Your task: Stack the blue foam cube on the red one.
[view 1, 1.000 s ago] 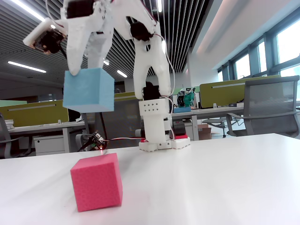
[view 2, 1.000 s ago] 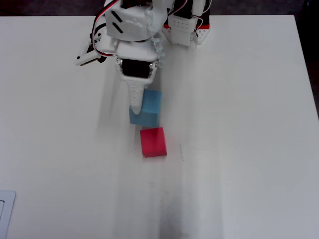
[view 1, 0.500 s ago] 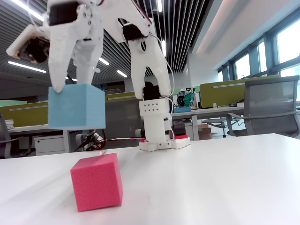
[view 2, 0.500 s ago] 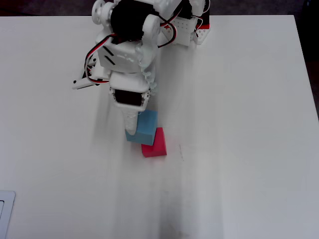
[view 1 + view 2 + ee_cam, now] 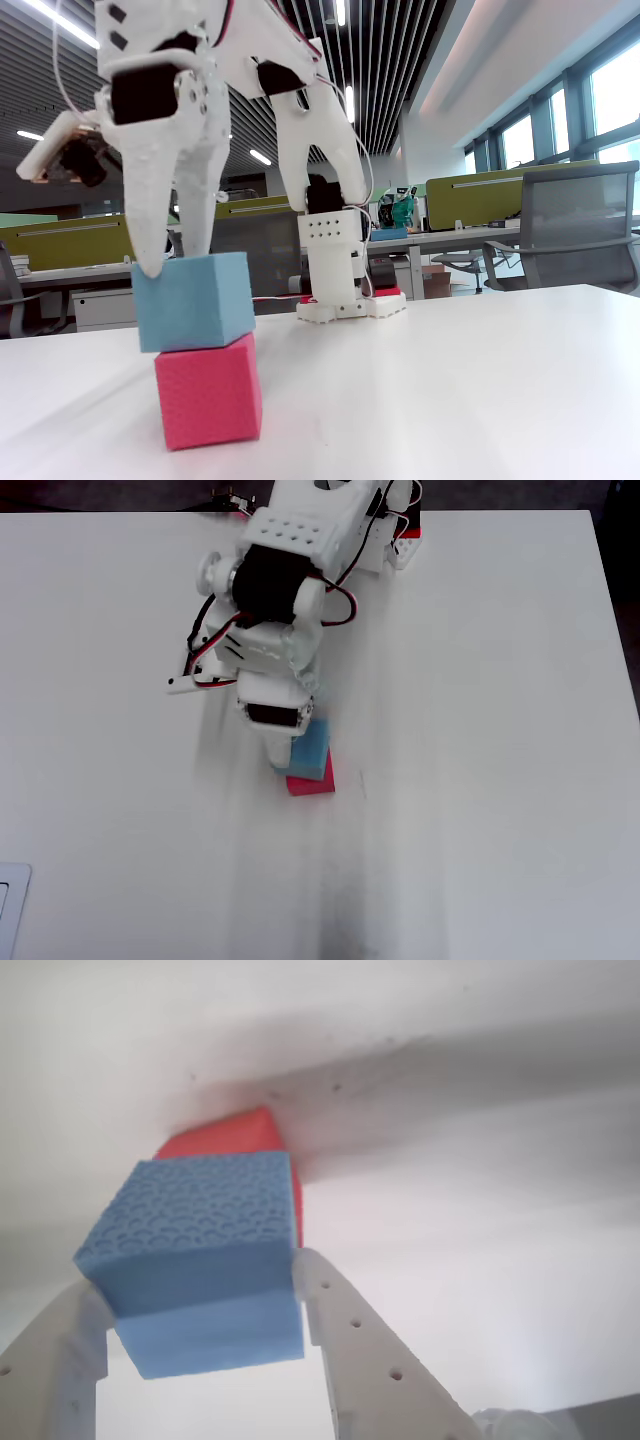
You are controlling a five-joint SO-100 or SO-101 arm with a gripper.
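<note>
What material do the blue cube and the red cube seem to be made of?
The blue cube looks like matte foam: dull, with an embossed scale-like pattern on one face in the wrist view. The red cube also appears to be foam: matte, finely dotted surface, no shine. The material cannot be confirmed by look alone.

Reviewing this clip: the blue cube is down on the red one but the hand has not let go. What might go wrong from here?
1. In the fixed view the light sky-blue foam cube sits offset to the left on the pinkish-red foam cube, overhanging; it may tip on release.
2. The white two-finger hand grips the blue cube tightly; foam could cling to a finger and drag the cube off.
3. Further downward pressure may shove the red cube sideways.
</note>
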